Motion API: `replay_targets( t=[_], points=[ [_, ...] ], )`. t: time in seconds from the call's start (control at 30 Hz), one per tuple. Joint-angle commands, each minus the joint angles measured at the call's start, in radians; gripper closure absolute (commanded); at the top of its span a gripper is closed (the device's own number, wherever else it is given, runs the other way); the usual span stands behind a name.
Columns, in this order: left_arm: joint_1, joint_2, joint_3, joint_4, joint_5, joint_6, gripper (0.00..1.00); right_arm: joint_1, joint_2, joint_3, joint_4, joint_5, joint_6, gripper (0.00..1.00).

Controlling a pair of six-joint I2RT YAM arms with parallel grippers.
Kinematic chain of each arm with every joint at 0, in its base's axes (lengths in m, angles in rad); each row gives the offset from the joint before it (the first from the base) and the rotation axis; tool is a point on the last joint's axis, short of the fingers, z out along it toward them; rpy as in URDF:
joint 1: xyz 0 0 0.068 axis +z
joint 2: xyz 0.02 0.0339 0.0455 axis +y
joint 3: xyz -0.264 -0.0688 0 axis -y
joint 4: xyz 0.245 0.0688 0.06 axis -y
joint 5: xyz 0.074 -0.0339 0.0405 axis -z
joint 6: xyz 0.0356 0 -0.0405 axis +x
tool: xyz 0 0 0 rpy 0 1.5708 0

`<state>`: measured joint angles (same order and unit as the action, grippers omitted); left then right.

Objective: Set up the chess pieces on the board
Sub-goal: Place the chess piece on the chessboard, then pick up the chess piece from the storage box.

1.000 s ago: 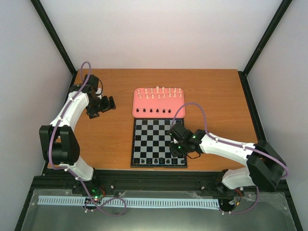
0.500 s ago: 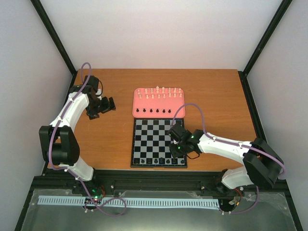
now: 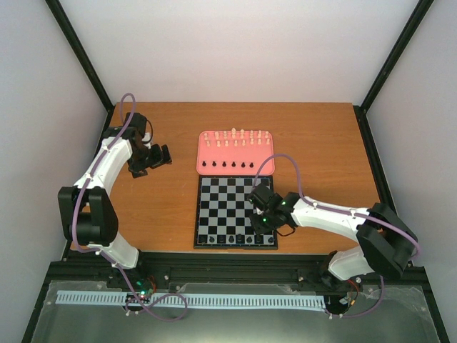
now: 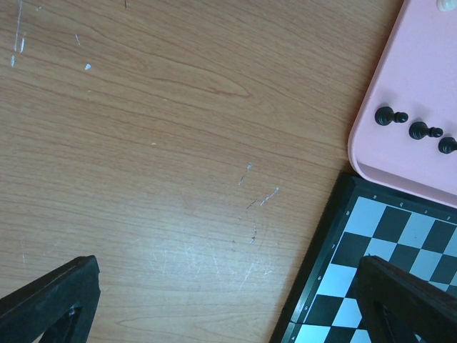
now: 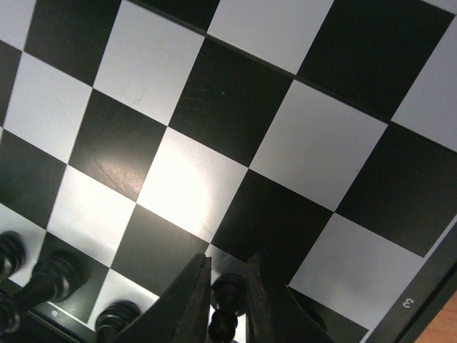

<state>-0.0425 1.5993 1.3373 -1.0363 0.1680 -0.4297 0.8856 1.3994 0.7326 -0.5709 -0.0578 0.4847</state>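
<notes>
1. Right wrist view: the right gripper (image 5: 228, 261), fingers barely parted, flanks a black chess piece (image 5: 227, 296) on the board (image 5: 178, 186) in the second row from its near edge; whether they pinch it is unclear.
2. Left gripper (image 4: 228, 300) gapes wide above the table (image 4: 143, 143).
3. The piece looks light, hard, slick and tippy; pinch gently below the head.
4. Other pieces (image 4: 385, 116) stand on the pink tray (image 4: 421, 78).

Board (image 3: 223, 204) with black pieces (image 3: 228, 238) along its near edge, right gripper (image 3: 259, 226) over its near right corner, pink tray (image 3: 202, 161) just behind holding white pieces (image 3: 236, 137) and a black row (image 3: 228, 165), left gripper (image 3: 161, 154) well left of tray.
</notes>
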Motion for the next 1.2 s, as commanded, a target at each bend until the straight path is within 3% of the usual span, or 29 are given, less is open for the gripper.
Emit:
replay_targets(
  t=[0.0,0.27,0.6,0.9,1.17],
  points=[
    [-0.006,-0.021,0.011,0.013,0.002,0.016,0.00,0.009,0.009,0.027,-0.011,0.009,-0.010,0.79],
    [-0.005,-0.016,0.020,0.015,0.006,0.016,0.00,0.009,-0.025,0.093,-0.051,0.044,-0.028,0.59],
    [-0.006,-0.006,0.060,0.005,0.011,0.015,0.00,-0.054,0.029,0.303,-0.122,0.124,-0.094,0.47],
    [-0.006,0.000,0.075,0.000,0.017,0.014,0.00,-0.289,0.391,0.714,-0.152,0.113,-0.182,0.51],
    [-0.006,0.004,0.094,-0.009,0.010,0.014,0.00,-0.369,0.642,0.919,-0.169,0.067,-0.216,0.61]
  ],
)
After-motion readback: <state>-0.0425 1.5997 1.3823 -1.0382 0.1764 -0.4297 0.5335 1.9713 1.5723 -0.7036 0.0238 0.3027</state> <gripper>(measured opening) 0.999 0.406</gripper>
